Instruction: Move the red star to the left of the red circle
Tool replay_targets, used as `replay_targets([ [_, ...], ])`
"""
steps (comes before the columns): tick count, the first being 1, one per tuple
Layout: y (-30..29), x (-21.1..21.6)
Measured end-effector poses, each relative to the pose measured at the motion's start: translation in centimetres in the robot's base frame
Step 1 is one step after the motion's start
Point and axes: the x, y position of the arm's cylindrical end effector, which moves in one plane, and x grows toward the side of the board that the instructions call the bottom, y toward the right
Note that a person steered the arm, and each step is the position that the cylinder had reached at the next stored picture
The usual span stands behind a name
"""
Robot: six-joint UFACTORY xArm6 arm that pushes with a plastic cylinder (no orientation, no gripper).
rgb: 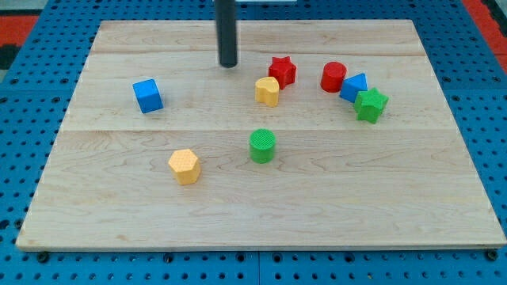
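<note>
The red star sits on the wooden board near the view's top middle. The red circle is a short way to the star's right, with a gap between them. A yellow block touches the star at its lower left. My tip is to the star's left, about a block's width away, touching nothing.
A blue block and a green star crowd the red circle's right side. A blue cube lies at the left. A green circle and a yellow hexagon lie lower, towards the middle.
</note>
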Motion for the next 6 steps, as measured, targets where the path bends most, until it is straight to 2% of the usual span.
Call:
replay_targets([
  [1,1.9,0.9],
  [2,6.8,0.5],
  [4,9.8,-0.1],
  [6,4.3,1.7],
])
